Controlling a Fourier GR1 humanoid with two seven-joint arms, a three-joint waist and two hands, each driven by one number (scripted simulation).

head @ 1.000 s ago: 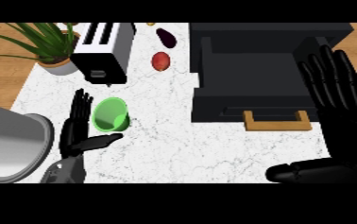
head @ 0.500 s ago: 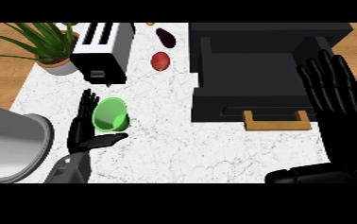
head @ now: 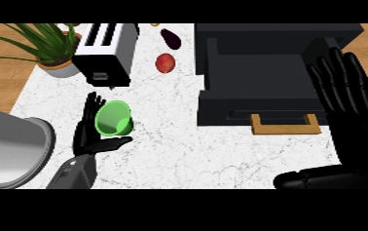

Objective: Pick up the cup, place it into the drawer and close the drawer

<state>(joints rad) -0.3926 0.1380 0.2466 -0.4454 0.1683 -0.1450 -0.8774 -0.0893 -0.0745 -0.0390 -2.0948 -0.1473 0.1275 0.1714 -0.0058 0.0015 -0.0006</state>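
Green cup [head: 114, 119] sat near the worktop's left edge. Left hand [head: 87, 136] was against it, fingers straight and apart, not closed. The cup looked light, rigid and smooth, so it seemed best gripped round its wall. Right hand [head: 343, 86] rested open at the right edge.

The cup [head: 114, 119] against the left hand [head: 90, 136] looks like see-through green plastic, smooth and faintly glossy. That hand and the right hand [head: 343, 86] are both matt black. The desk [head: 179, 157] under them is smooth white stone with thin grey veins. Left of the left hand, a grey bowl [head: 18, 152] has a dull metal sheen. Beside the right hand, the drawer [head: 244, 110] is matt black and its handle [head: 285, 129] is pale wood. Beyond the left hand, the toaster [head: 108, 54] is smooth white and black.
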